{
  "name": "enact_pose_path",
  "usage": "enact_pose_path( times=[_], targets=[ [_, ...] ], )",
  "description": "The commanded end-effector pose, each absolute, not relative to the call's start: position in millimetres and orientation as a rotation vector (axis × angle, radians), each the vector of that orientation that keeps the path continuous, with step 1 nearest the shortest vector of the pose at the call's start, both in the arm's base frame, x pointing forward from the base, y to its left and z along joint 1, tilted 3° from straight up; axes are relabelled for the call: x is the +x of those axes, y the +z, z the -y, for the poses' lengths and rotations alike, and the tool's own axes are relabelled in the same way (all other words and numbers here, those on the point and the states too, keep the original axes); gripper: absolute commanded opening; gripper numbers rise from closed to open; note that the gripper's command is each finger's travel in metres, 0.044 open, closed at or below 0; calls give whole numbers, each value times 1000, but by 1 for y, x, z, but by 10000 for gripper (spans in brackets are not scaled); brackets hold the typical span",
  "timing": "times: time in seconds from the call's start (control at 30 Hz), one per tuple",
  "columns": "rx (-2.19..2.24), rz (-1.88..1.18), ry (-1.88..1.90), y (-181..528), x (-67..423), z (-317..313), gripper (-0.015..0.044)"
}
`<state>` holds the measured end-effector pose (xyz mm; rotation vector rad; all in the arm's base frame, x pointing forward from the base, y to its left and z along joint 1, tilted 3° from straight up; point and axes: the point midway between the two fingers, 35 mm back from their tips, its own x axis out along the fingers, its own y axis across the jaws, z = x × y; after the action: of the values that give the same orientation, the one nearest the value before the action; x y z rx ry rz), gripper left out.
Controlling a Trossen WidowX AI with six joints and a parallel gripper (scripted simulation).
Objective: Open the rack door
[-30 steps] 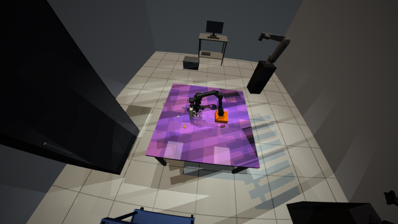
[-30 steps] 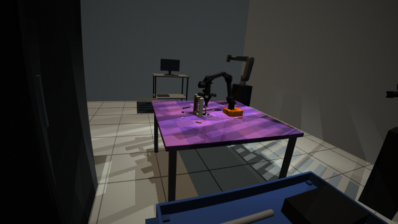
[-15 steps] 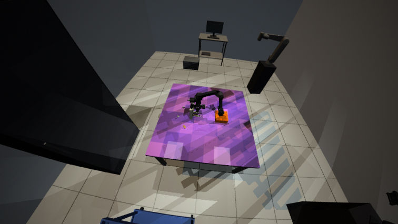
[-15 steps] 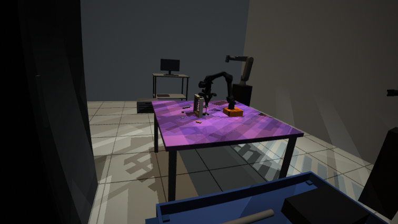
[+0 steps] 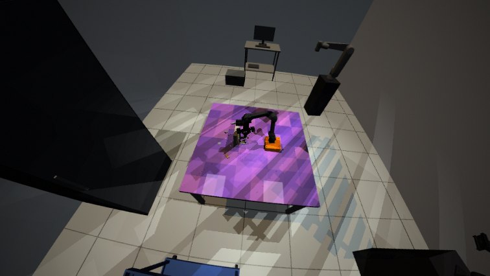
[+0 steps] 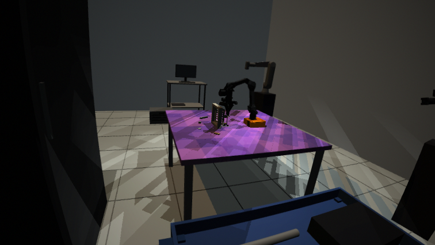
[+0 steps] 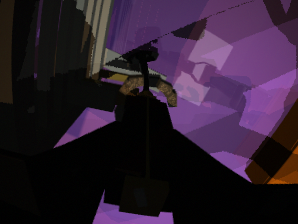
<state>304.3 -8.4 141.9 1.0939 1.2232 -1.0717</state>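
"Where was the rack (image 5: 235, 138) (image 6: 219, 119) (image 7: 100, 42) once the tool (image 5: 244, 138) (image 6: 226, 117) (image 7: 144, 132) had closed?"

"Upright, nearer the surface's (image 5: 240, 171) (image 6: 249, 140) (image 7: 200, 137) left and far edges in the top view. The tool seemed to be pinching its handle, though darkness hid the contact."

"How far along?"

"Squeezing looked done; I couldn't confirm the quarter turn. Swinging the door wide, releasing and withdrawing apparently remained."

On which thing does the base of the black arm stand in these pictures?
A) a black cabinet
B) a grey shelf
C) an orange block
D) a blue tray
C: in the top and exterior views, the foot of the black arm rests on an orange block upon the purple table.
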Motion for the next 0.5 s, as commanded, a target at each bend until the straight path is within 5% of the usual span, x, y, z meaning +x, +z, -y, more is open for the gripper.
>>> enact_pose_path(
  times=[0.0,0.47],
  targets=[
    [1009,-1253,-981,142,300,12,28],
    [825,-1335,-814,140,276,28,28]
  ],
)
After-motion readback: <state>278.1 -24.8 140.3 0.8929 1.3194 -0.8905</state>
